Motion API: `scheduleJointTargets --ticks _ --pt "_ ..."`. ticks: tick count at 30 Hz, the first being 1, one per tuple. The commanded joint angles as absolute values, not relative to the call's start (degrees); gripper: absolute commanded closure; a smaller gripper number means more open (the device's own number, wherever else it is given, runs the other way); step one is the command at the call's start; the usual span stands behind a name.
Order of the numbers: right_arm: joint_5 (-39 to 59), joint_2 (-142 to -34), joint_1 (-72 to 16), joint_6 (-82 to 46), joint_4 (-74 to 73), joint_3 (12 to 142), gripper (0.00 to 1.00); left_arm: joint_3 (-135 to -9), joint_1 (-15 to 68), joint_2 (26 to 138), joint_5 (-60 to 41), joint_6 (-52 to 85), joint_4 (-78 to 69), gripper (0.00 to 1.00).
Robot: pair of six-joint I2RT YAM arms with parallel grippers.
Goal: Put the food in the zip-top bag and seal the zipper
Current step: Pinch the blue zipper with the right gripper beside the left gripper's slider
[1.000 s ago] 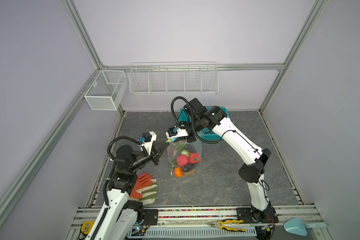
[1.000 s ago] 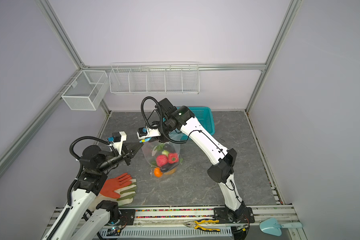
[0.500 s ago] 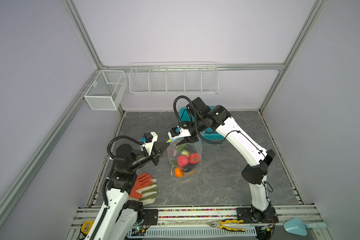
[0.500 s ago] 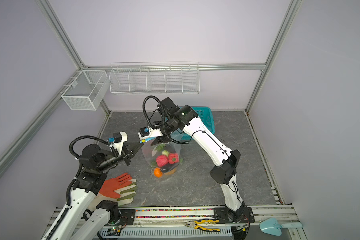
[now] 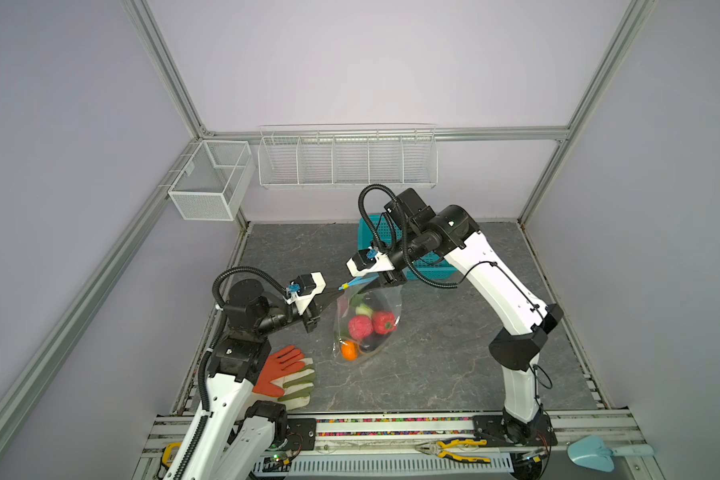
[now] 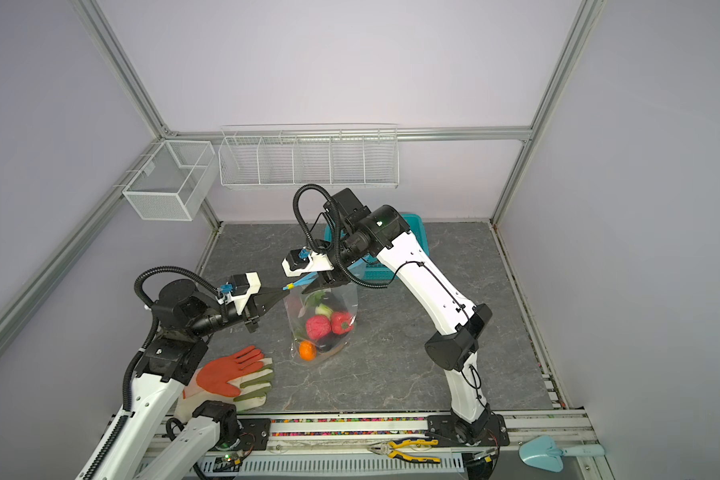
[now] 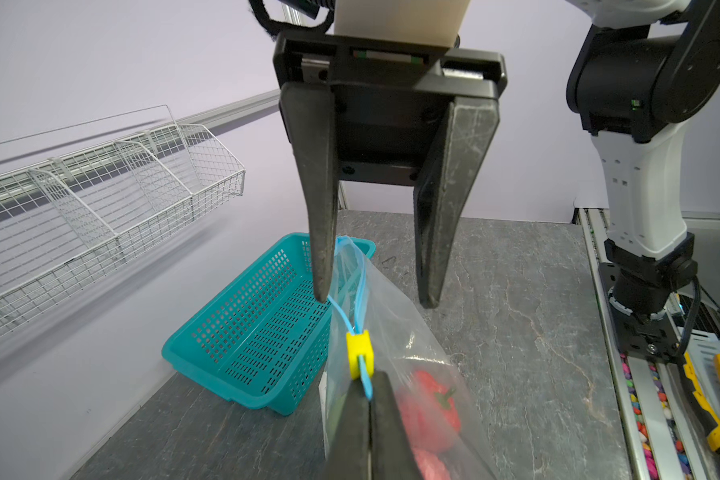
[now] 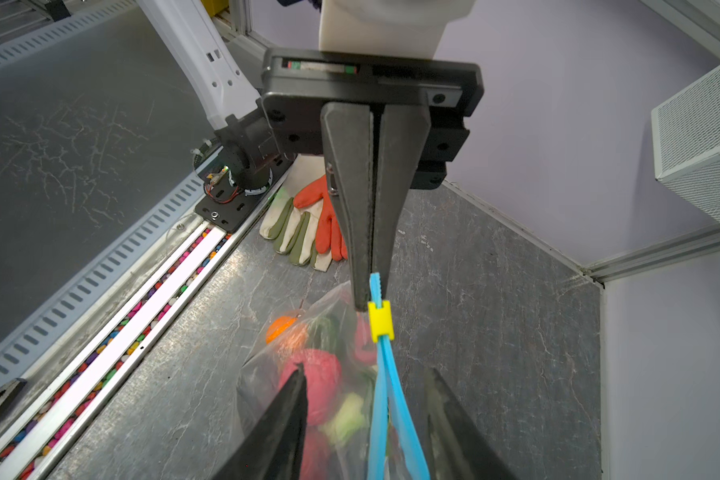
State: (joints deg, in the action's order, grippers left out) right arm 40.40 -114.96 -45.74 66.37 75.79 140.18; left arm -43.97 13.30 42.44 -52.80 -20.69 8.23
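Holding the zip-top bag (image 5: 368, 332) up by one corner, I see in both top views that it sags near the middle of the table (image 5: 454, 353). The food (image 5: 360, 327) is heaped in its bottom, the basket (image 5: 431, 268) is at its one o'clock and the gloves (image 5: 285, 376) at its seven o'clock. My left gripper (image 5: 336, 293) is pinched on the zipper (image 5: 355, 283) end at the bag's eleven o'clock, and my right gripper (image 5: 381, 286) hovers at twelve.

From the left wrist, my right tool's jaws stand parted astride the bag's mouth. One finger (image 7: 323, 249) touches the strip, and the yellow slider (image 7: 358, 353) sits just beyond my pinch.

From the right wrist, the strip runs unheld between my spread fingers.

I judge three risks. The load hangs from one thin pinch, so it may slip out. If I close short of the slider, I only squeeze film. Pulling askew could jam the slider or tear the track, leaving the mouth unsealed.
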Motion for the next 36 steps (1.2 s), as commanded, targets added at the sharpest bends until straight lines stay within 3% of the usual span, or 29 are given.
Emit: scheduleJointTargets --ticks 1,14,24,36 --pt "42.76 -114.38 -46.52 65.23 75.47 140.63 0.55 -45.65 13.76 42.11 -54.20 -23.96 9.05 1.00" --pt "40.35 -115.93 -48.48 64.70 73.03 140.71 0.69 -44.74 13.80 40.91 -53.81 -23.84 8.96 1.00" --pt "39.14 -117.02 -48.87 64.10 71.64 140.98 0.71 -44.51 13.84 40.51 -53.77 -23.54 8.84 1.00" --pt "38.58 -117.07 -49.03 64.32 71.96 141.06 0.85 -44.08 13.85 40.52 -53.30 -22.58 7.56 1.00"
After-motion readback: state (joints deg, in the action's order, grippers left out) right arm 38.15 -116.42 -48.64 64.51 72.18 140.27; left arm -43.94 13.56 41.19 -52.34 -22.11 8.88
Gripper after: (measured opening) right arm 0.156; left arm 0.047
